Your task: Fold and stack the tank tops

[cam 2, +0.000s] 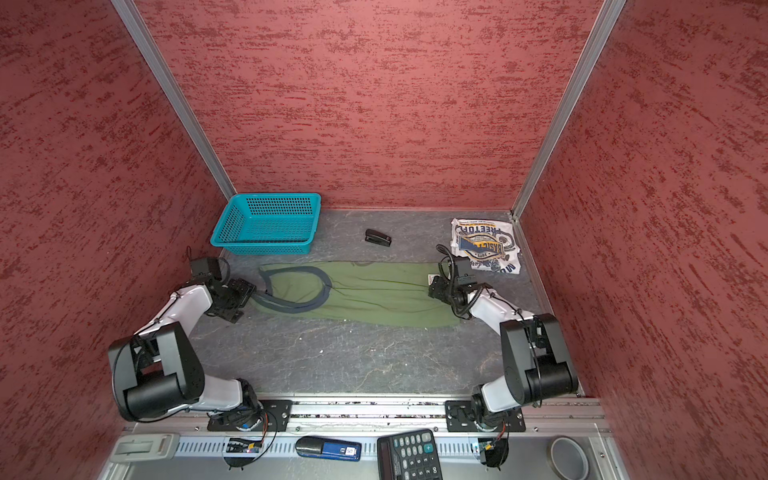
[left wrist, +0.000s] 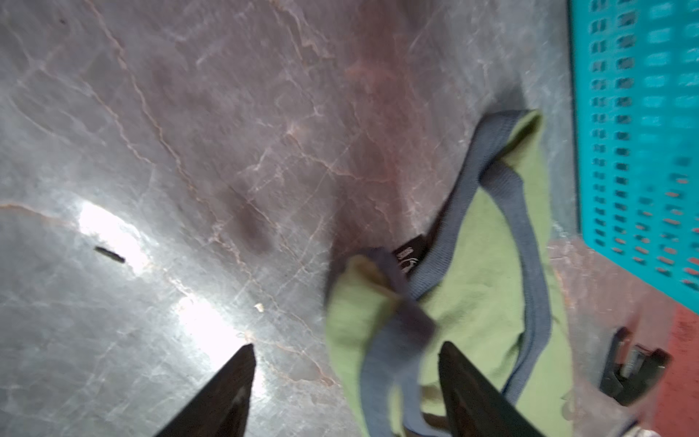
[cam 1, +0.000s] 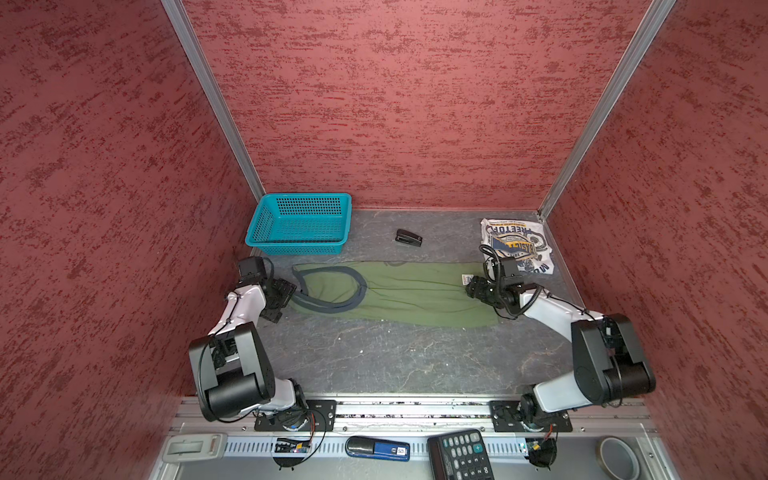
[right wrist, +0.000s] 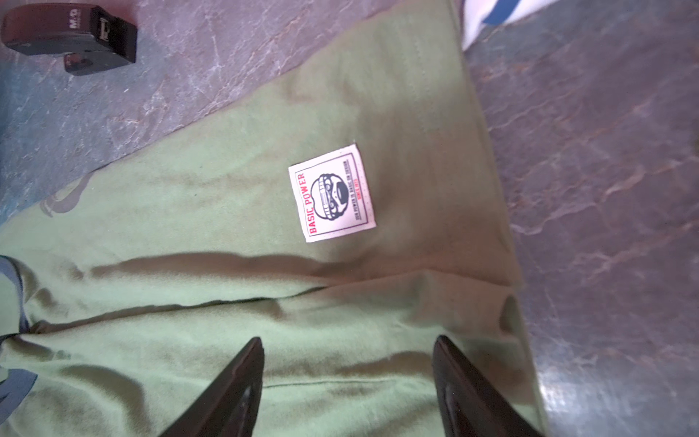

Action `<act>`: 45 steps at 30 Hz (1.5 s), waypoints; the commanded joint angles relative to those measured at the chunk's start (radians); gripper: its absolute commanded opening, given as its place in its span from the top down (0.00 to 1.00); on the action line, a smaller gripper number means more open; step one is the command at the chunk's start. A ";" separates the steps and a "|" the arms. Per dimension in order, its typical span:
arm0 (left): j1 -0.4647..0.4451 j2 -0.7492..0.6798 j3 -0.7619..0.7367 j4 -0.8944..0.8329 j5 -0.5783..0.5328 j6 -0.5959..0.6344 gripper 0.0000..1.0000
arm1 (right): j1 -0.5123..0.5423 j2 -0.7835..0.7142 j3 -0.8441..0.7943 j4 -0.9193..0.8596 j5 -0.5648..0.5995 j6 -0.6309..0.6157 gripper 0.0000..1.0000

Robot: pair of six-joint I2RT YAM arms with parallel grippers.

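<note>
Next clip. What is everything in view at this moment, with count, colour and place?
olive green tank top: one, olive with grey-blue trim, laid across the table's middle
white tank top: one, white with blue-and-yellow print, back right corner
basket: one, teal, back left
stapler: one, black, back middle
table: one, grey marbled
calculator: one, black, front tray
blue-black object: one, front tray, left of calculator
tape roll: one, grey, front tray right
grey-white object: one, front tray left, unclear what
left gripper: one, black, open, at strap end
right gripper: one, black, open, over hem end
</note>
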 commanded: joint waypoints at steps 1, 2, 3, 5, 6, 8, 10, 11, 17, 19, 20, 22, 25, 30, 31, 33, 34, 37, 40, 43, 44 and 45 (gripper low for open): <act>0.022 0.002 -0.017 0.012 0.053 0.014 0.13 | 0.022 -0.013 0.031 -0.011 -0.030 -0.016 0.28; 0.034 0.010 -0.019 0.019 0.070 0.014 0.12 | 0.023 -0.013 0.032 -0.011 -0.035 -0.014 0.28; 0.047 0.021 -0.022 0.027 0.094 0.013 0.12 | 0.025 -0.015 0.032 -0.010 -0.039 -0.012 0.28; 0.056 0.030 -0.027 0.033 0.106 0.014 0.12 | 0.025 -0.020 0.032 -0.011 -0.039 -0.010 0.28; 0.053 0.018 -0.032 0.031 0.099 0.014 0.12 | 0.025 -0.023 0.031 -0.014 -0.036 -0.010 0.28; 0.025 -0.043 -0.043 0.012 0.049 0.013 0.12 | 0.026 -0.031 0.029 -0.022 -0.027 -0.014 0.28; -0.033 -0.142 -0.044 -0.045 -0.046 0.011 0.13 | 0.024 -0.031 0.031 -0.034 -0.018 -0.019 0.28; -0.063 -0.188 -0.051 -0.065 -0.083 0.008 0.13 | 0.026 -0.045 0.031 -0.038 -0.017 -0.023 0.28; -0.322 -0.332 -0.129 -0.085 -0.166 -0.090 0.16 | 0.027 -0.068 0.025 -0.039 -0.013 -0.019 0.27; -0.348 -0.285 -0.132 -0.035 -0.127 -0.100 0.19 | 0.027 -0.066 0.025 -0.035 -0.017 -0.013 0.27; -0.357 -0.251 -0.127 -0.010 -0.110 -0.100 0.21 | 0.027 -0.068 0.024 -0.033 -0.020 -0.010 0.27; -0.366 -0.188 -0.106 0.030 -0.091 -0.099 0.22 | 0.027 -0.072 0.021 -0.033 -0.020 -0.007 0.27; -0.357 -0.090 -0.074 0.083 -0.084 -0.088 0.25 | 0.027 -0.082 0.012 -0.041 -0.012 -0.005 0.27; -0.327 0.038 -0.027 0.162 -0.073 -0.079 0.31 | 0.026 -0.106 -0.023 -0.037 -0.004 0.003 0.27; -0.323 0.064 -0.019 0.168 -0.075 -0.078 0.32 | 0.027 -0.108 -0.025 -0.041 -0.003 0.004 0.27; -0.306 0.120 -0.008 0.190 -0.062 -0.080 0.35 | 0.027 -0.116 -0.029 -0.049 0.006 0.004 0.27; -0.298 0.140 -0.010 0.203 -0.054 -0.083 0.36 | 0.028 -0.120 -0.030 -0.055 0.011 0.003 0.27; -0.274 0.186 -0.006 0.223 -0.048 -0.088 0.41 | 0.027 -0.128 -0.028 -0.061 0.020 0.000 0.27; -0.246 0.216 -0.006 0.220 -0.049 -0.089 0.45 | 0.026 -0.114 -0.025 -0.063 0.031 -0.003 0.27; -0.223 0.223 -0.015 0.213 -0.052 -0.085 0.46 | 0.027 -0.077 -0.015 -0.063 0.054 -0.004 0.27; -0.215 0.222 -0.020 0.213 -0.051 -0.082 0.45 | 0.026 -0.060 -0.006 -0.065 0.059 -0.003 0.27; -0.211 0.219 -0.028 0.212 -0.047 -0.080 0.45 | 0.026 -0.046 0.000 -0.066 0.060 -0.003 0.27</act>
